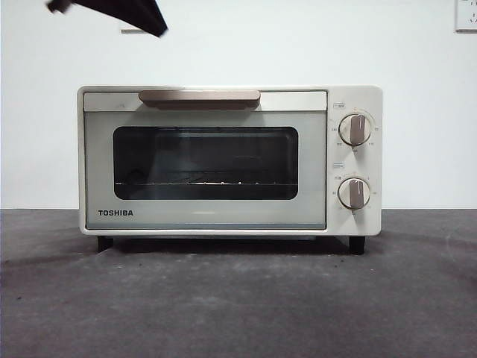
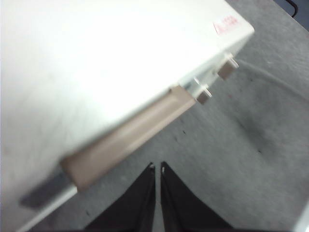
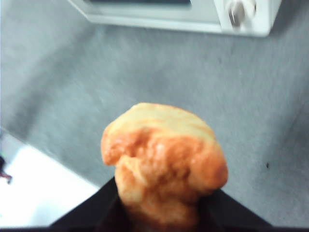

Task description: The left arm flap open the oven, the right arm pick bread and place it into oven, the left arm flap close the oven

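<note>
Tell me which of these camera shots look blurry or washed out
Front view: sharp and evenly lit; the TOSHIBA lettering on the oven reads clearly. Left wrist view: soft, the oven's top blown out to near white above the left end effector. Right wrist view: the bread in the right end effector is slightly blurred, the oven behind it more so.

- so there's a dark grey, rough-textured table surface [image 1: 238, 298] taking up the whole lower part of the front view, a bit speckled
- plain white wall [image 1: 246, 45] behind it, running straight across the back
- white wall socket plate [image 1: 466, 15] cut off in the top right corner of the front view
- the right wrist view shows a bright white patch [image 3: 34, 188] beside the grey surface's edge, too blurry to tell what it is
</note>
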Controlling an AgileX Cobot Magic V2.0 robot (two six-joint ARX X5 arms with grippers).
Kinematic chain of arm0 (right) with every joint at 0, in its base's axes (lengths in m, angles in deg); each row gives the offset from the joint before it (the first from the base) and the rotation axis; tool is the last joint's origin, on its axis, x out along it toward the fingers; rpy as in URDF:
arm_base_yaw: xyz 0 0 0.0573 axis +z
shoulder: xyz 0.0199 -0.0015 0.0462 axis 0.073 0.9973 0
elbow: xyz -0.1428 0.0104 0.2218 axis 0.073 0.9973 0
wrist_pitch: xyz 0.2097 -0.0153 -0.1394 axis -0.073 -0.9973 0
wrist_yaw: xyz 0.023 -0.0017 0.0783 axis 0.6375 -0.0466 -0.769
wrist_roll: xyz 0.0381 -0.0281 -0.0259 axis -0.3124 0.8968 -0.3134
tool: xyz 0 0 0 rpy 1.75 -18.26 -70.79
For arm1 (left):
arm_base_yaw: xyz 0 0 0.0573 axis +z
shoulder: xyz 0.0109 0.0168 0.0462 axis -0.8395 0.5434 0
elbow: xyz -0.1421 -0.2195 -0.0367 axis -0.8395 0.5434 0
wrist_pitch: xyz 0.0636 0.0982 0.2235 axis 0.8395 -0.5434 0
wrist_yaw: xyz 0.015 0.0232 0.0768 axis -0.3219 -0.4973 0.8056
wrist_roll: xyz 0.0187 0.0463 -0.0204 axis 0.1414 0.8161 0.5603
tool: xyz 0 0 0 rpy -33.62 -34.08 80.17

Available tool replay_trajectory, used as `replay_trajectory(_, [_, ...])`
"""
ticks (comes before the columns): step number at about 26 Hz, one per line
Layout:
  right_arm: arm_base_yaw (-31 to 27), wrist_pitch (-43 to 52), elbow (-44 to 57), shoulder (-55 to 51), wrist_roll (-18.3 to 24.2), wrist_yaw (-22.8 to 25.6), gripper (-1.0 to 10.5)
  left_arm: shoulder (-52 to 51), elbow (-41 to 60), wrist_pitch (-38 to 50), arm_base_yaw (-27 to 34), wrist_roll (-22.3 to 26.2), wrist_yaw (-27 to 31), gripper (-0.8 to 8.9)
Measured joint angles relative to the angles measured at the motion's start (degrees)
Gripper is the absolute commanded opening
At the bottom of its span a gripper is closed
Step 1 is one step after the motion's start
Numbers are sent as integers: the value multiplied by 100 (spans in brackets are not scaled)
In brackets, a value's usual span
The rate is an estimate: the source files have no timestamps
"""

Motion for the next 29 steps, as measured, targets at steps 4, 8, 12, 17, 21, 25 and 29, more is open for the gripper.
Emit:
replay_trajectory(4, [0,-2,0,-402,-87,0,131,413,-4,317,-7,149,9,17])
replay_trajectory(8, [0,-4,0,-603,-199,0,131,726,-4,616,-13,225,17,17])
replay_trajectory(12, [0,-7,0,-656,-256,-2,131,881,-4,852,-13,240,17,17])
replay_trajectory(17, [0,-11,0,-656,-350,-2,131,1086,-7,931,-13,289,22,17])
replay_trajectory(21, [0,-13,0,-656,-358,-2,131,1086,-15,885,-24,295,24,17])
replay_trajectory(25, [0,-15,0,-656,-361,-2,131,1086,-57,745,-39,310,24,18])
replay_trajectory(29, [0,-15,0,-656,-372,-2,131,1069,-116,455,-76,396,20,17])
